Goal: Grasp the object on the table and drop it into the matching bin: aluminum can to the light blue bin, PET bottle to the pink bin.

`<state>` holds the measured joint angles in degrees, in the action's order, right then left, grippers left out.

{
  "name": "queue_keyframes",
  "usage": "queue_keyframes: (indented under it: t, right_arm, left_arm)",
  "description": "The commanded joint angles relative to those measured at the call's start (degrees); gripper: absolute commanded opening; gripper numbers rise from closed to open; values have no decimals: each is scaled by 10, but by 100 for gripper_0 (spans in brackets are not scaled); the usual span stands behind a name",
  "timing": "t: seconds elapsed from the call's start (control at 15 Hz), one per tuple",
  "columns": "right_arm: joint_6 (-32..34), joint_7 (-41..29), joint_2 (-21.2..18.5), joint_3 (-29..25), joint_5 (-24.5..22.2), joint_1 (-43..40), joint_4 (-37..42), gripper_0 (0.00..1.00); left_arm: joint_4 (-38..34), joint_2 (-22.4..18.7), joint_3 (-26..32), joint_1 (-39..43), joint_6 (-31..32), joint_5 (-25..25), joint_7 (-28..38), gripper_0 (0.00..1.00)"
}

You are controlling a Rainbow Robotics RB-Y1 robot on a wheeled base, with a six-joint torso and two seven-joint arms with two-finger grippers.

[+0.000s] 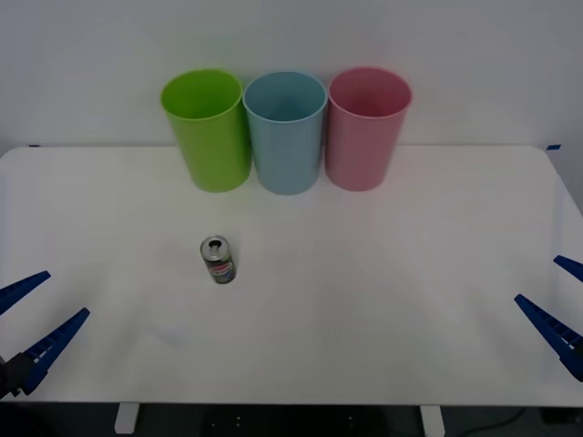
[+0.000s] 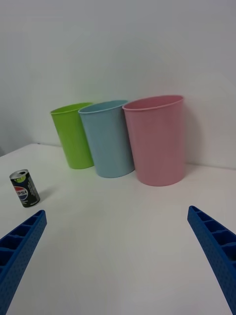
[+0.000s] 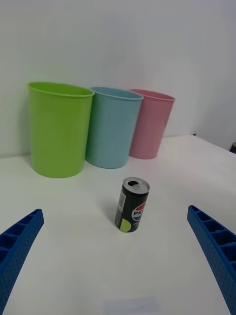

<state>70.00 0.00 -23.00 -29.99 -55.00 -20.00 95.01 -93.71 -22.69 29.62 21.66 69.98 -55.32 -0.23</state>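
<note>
Nothing is gripped yet, so the step in hand looks like the reach: the small dark aluminum can [image 1: 218,259] with the silver top and red-and-white label stands upright on the smooth white worktop [image 1: 383,309], left of centre in the front view, well apart from the bins. The left gripper [image 1: 32,319], lower left of the frame, has its ribbed blue fingers [image 3: 19,246] spread wide and is the nearer one; I'd send it in level, straddle the round body mid-height and close squarely, since thin metal is slick and can tip. The right gripper [image 1: 560,305] waits lower right, fingers parted too. Target: the tall tapered pale blue plastic bin [image 1: 286,132], middle of the row, between lime green bin [image 1: 208,129] and pink bin [image 1: 366,127].
</note>
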Motion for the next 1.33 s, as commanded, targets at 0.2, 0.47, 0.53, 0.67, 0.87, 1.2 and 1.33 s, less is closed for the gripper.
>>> queue_keyframes:
  t: [0.2,0.47,0.53,0.67,0.87,1.2,1.33]
  right_arm:
    - [0,0,0,0,0,0,0,100]
    - [0,0,0,0,0,0,0,100]
    - [0,0,0,0,0,0,0,100]
    - [0,0,0,0,0,0,0,100]
    - [0,0,0,0,0,0,0,100]
    - [0,0,0,0,0,0,0,100]
    - [0,0,0,0,0,0,0,100]
  left_arm:
    - [1,1,-18,10,-15,-51,-12,100]
    - [12,15,-39,7,-40,-85,-18,100]
    - [13,24,-39,4,-44,-94,-19,100]
    - [13,48,-40,-1,-56,-115,-21,100]
    - [13,77,-47,-11,-71,-137,-21,100]
    - [59,97,-70,-50,-88,-146,-66,100]
    - [99,97,-80,-78,-90,-146,-96,100]
